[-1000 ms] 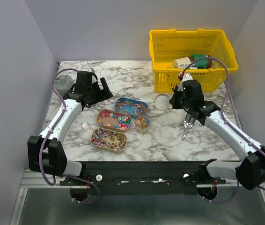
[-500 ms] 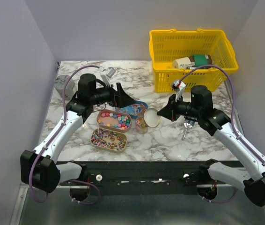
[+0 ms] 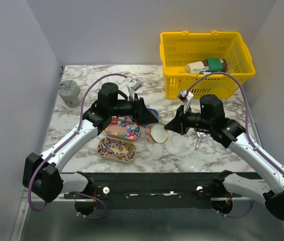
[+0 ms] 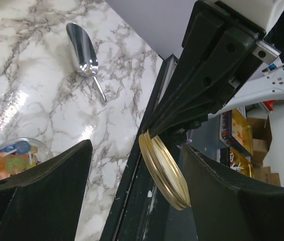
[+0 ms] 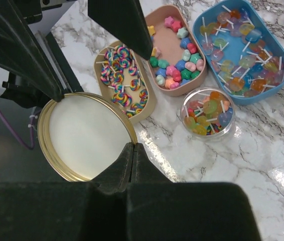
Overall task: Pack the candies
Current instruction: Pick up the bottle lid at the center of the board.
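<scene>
The candies lie in three trays: swirl lollipops in a tan tray (image 5: 127, 80) (image 3: 116, 149), round sweets in a pink tray (image 5: 177, 50) (image 3: 123, 128), and round lollipops in a blue tray (image 5: 242, 50). More fill a small clear jar (image 5: 208, 113) (image 4: 16, 160). My right gripper (image 5: 133, 146) (image 3: 170, 125) is shut on the rim of the gold lid (image 5: 87, 135) (image 3: 158, 133) and holds it tilted in the air beside the jar. My left gripper (image 4: 137, 148) (image 3: 149, 115) is open, with one finger on each side of the lid (image 4: 164, 170), not touching it.
A silver scoop (image 3: 199, 136) (image 4: 84, 55) lies on the marble right of the trays. A yellow basket (image 3: 207, 75) with packages stands at the back right. A grey bundle (image 3: 69, 92) sits at the back left. The table's black front rail runs below the lid.
My right gripper lifted the lid from the table near the basket and carried it left toward the jar. My left arm swung right and now faces the lid.
</scene>
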Robot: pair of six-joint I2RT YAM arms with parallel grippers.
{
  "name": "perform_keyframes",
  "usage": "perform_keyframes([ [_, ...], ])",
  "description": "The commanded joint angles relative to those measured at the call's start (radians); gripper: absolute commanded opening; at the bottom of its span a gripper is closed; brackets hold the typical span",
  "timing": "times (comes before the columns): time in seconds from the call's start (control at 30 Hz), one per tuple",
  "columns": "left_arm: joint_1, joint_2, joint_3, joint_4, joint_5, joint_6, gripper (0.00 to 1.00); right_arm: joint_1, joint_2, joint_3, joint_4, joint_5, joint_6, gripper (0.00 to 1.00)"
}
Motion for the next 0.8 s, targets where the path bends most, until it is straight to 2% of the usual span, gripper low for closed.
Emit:
perform_keyframes([
  [0.0,-0.026,0.031,-0.013,-0.036,0.084,0.034,0.78,0.004,0.003,0.029,-0.013,0.047,-0.010,0.01],
  [0.2,-0.039,0.064,0.031,-0.121,0.133,0.080,0.64,0.004,0.011,0.034,-0.002,0.056,-0.020,0.01],
  [0.33,-0.044,0.087,0.039,-0.144,0.148,0.080,0.49,0.006,0.011,0.031,0.006,0.091,-0.020,0.01],
  [0.43,-0.044,0.100,0.044,-0.159,0.151,0.077,0.27,0.006,0.014,0.029,0.010,0.113,-0.014,0.01],
  [0.53,-0.044,0.110,0.047,-0.167,0.148,0.067,0.17,0.006,0.024,0.034,0.017,0.131,-0.005,0.01],
  [0.67,-0.046,0.117,0.062,-0.200,0.102,0.056,0.10,0.004,0.028,0.036,0.009,0.217,0.026,0.01],
  [0.77,-0.046,0.124,0.088,-0.258,0.016,0.044,0.10,0.004,-0.015,0.022,-0.003,0.382,0.064,0.16],
])
